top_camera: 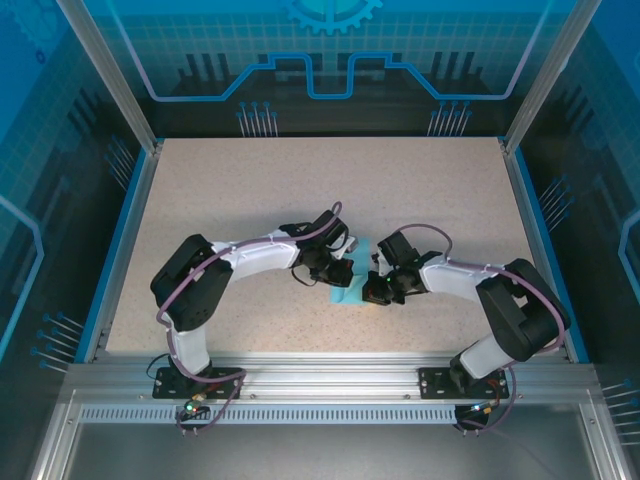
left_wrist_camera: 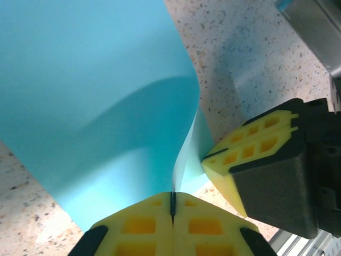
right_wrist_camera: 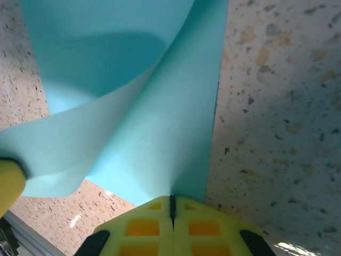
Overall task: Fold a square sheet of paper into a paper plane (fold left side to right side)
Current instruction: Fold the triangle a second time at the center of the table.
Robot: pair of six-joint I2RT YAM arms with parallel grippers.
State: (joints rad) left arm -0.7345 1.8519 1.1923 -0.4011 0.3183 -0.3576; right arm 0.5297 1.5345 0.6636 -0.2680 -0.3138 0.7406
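My left gripper (left_wrist_camera: 171,202) and right gripper (right_wrist_camera: 171,205) are each clamped shut on an edge of the paper (left_wrist_camera: 96,106), which curls over the worktop (right_wrist_camera: 277,106).

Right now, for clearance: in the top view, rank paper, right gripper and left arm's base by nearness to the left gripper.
1. paper: held by left gripper.
2. right gripper: just right.
3. left arm's base: near-left edge.

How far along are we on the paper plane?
Done: left gripper and right gripper are each shut on an edge of the paper. In hand: the first fold; it arches over itself, uncreased. Left: press it flat, then every later fold; no dart shape yet.
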